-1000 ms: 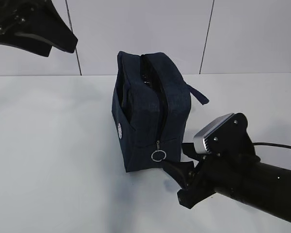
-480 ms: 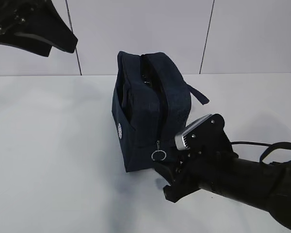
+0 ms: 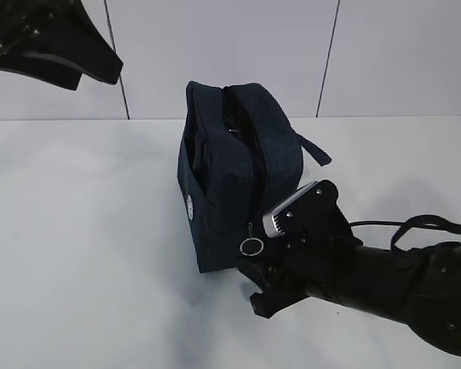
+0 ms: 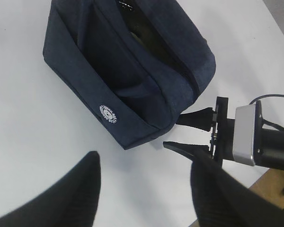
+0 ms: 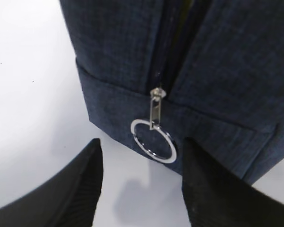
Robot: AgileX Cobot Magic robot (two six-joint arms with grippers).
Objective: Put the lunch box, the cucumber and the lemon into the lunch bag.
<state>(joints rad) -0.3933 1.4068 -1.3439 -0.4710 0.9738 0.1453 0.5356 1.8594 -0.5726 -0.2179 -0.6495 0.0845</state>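
The dark navy lunch bag (image 3: 238, 173) stands on the white table, its top zipper open; it also shows in the left wrist view (image 4: 128, 66) and the right wrist view (image 5: 189, 71). The silver ring pull (image 5: 153, 140) hangs at the bag's near lower end (image 3: 251, 246). My right gripper (image 5: 141, 156) is open, its fingers either side of and just below the ring, not touching it. It shows in the exterior view (image 3: 250, 283). My left gripper (image 4: 144, 163) is open and empty, high above the table. The lunch box, cucumber and lemon are not visible.
The left arm (image 3: 46, 38) hangs at the top left of the exterior view. A bag handle (image 3: 313, 150) sticks out to the right. The right arm's cable (image 3: 415, 223) arches above the arm. A table edge shows at bottom right in the left wrist view (image 4: 270, 184).
My right gripper has moved left and forward toward the bag's near end, closing in on the ring pull. The left arm and the bag have not moved.
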